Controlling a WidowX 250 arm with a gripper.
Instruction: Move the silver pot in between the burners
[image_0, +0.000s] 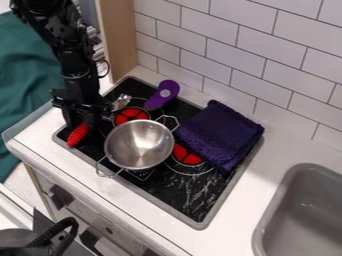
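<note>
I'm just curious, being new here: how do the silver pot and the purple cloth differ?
The silver pot is smooth, shiny metal; the purple cloth looks soft and textured. The pot is round with two wire handles, while the cloth is folded into a rough rectangle. Both cover part of the black stovetop.

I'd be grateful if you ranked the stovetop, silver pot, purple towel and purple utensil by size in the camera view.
1. Stovetop
2. Silver pot and purple towel, too alike to rank
3. Purple utensil

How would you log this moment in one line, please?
pot between red burners | purple cloth on stove | gripper at stove's left end
</note>
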